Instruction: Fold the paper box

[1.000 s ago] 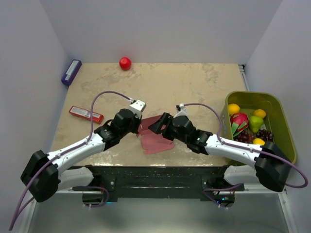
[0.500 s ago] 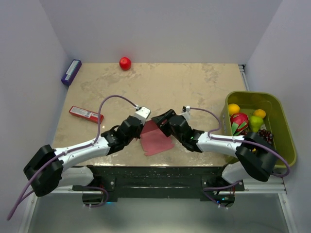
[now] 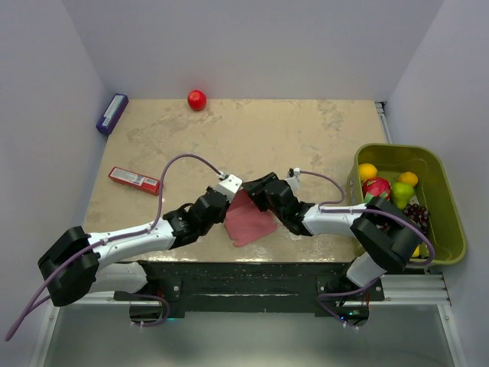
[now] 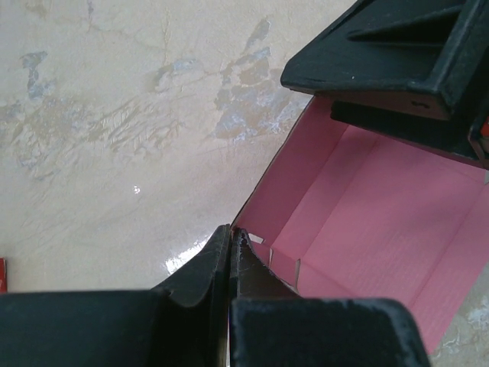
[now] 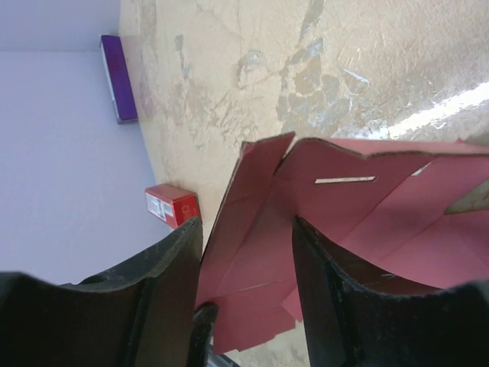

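Note:
The paper box is pink card, partly folded, lying near the table's front edge between both grippers. My left gripper is at its left side. In the left wrist view my left gripper is shut on the upright left wall of the paper box, whose pink inside faces the camera. My right gripper is at the box's far edge. In the right wrist view my right gripper is open, its fingers either side of a raised flap of the paper box.
A narrow red packet lies at the left, a purple box at the far left corner, a red ball at the back. A green bin holding fruit stands at the right edge.
The right gripper has closed partway and shifted slightly toward the back. The right arm's elbow has drawn in toward the centre. The box has turned a little and stands more folded.

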### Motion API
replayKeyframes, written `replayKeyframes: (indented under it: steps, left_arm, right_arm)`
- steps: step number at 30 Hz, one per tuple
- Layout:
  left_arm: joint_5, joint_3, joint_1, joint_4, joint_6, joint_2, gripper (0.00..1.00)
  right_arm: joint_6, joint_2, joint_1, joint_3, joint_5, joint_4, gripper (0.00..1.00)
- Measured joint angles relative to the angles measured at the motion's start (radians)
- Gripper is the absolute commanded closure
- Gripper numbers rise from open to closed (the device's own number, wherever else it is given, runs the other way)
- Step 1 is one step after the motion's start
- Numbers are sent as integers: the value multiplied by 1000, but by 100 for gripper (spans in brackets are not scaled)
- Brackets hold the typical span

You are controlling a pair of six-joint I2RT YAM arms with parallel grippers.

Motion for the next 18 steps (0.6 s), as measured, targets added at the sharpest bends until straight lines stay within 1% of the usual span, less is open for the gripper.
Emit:
replayKeyframes:
  steps: [1,2,4,5,6,7,8,10,11,13,14,15,16,17,18]
  left_arm:
    - [-2,-2,-3,0,1,0,100]
    - [-3,-6,-7,2,2,0,100]
    - [-6,-11,-14,3,2,1,89]
    - [-6,-13,-16,3,3,1,86]
    - [-7,-14,-19,3,6,1,81]
    - [-6,-15,-21,4,10,1,78]
    - [-6,-16,-25,5,16,1,71]
    - [-4,-16,-29,9,23,1,63]
    - [-2,-16,-32,12,24,1,57]
    - [6,-16,-36,19,25,0,50]
    - [11,-16,-37,20,25,-1,43]
    - [18,-16,-39,21,23,-4,39]
    - [24,-16,-39,21,23,-8,36]
    - [30,-16,-39,21,21,-14,30]
    - [39,-17,-39,20,19,-25,27]
  right_arm:
    - [4,5,-1,0,-1,11,59]
    - [7,7,-2,0,-1,18,61]
    - [11,12,-2,0,-2,33,66]
    - [13,14,-2,0,-3,37,70]
    - [17,16,-1,0,-3,42,72]
    - [21,17,-2,0,-3,45,73]
    - [26,17,-2,-2,-3,52,76]
    - [32,19,-2,-7,-3,63,78]
    - [38,24,-2,-11,-3,71,79]
    - [45,34,-3,-13,-3,85,83]
    - [48,39,-3,-14,-3,89,85]
    - [53,44,-3,-18,-4,96,89]
    - [56,46,-3,-21,-4,100,90]
    - [60,48,-3,-26,-4,107,91]
    - [64,48,-3,-30,-4,112,94]
